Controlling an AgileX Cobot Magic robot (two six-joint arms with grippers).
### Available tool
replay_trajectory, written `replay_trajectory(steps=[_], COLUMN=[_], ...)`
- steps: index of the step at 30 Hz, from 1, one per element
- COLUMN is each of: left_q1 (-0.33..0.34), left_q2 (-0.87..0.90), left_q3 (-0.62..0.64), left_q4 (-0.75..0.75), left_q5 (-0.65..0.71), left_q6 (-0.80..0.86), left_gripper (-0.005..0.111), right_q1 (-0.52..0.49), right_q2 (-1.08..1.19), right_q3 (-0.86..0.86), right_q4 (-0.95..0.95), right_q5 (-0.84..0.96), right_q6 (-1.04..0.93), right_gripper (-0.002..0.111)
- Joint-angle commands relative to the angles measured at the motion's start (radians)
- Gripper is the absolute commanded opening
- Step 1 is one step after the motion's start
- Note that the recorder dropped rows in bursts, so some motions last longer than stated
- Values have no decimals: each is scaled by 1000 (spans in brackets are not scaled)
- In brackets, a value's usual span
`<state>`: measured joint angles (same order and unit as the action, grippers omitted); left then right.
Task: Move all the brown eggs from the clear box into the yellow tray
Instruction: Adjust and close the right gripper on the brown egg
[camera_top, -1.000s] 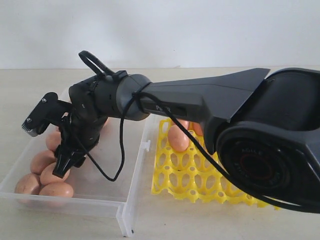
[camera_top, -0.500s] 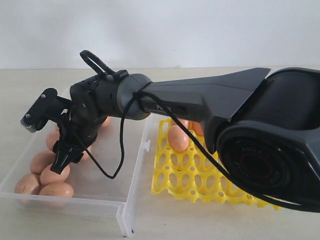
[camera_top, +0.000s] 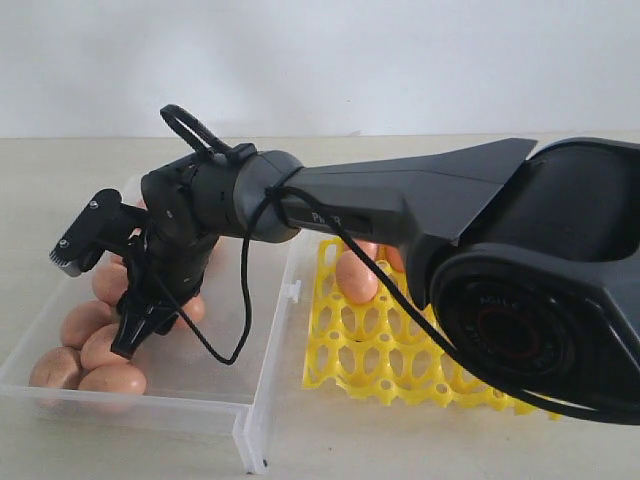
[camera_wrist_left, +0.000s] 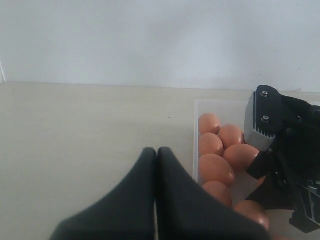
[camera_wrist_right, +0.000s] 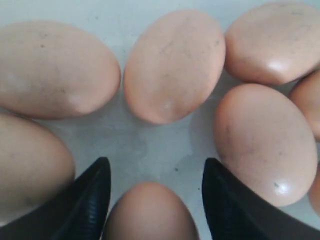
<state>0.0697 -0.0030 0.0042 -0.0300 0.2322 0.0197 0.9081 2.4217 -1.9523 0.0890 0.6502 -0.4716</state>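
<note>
Grasp step underway: right hand (camera_wrist_right: 155, 162) is spread astride pinkish-brown oval egg (camera_wrist_right: 150, 215) inside shallow clear plastic box (camera_top: 215, 400); left hand (camera_wrist_left: 156, 165) pressed together. Gentle closing, then lift to yellow lattice tray (camera_top: 390, 360), is called for.

Place: it looked like a robotics lab bench or test station.
Backdrop: a bare white wall (camera_top: 400, 60) stood behind everything.
Surface: a plain beige tabletop (camera_top: 60, 170) ran back to that wall.
Machinery: a black robot arm (camera_top: 400, 200) with a loose cable reached across the bench.
Setup: a clear box (camera_top: 200, 410) of brown eggs (camera_top: 85, 322) sat just beside a yellow tray (camera_top: 380, 360).
</note>
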Motion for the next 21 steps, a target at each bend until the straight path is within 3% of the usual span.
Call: replay_trajectory(steps=[1,7,12,21], left_q1=[1,1,1,1], left_q2=[3,3,3,3], left_q3=[-4,-4,-4,-4], left_q4=[-5,-5,-5,-5], left_q5=[0,0,0,0], left_q6=[1,1,1,1], left_gripper=[-4,-4,-4,-4], right_q1=[-3,-3,-3,-3], right_q2=[-1,-1,-1,-1], right_q3=[-25,-39,-39,-39], right_q4=[-9,-17,-27,-50], right_q5=[20,71,99,170], right_q6=[26,44,51,28], right_gripper=[54,54,65,65])
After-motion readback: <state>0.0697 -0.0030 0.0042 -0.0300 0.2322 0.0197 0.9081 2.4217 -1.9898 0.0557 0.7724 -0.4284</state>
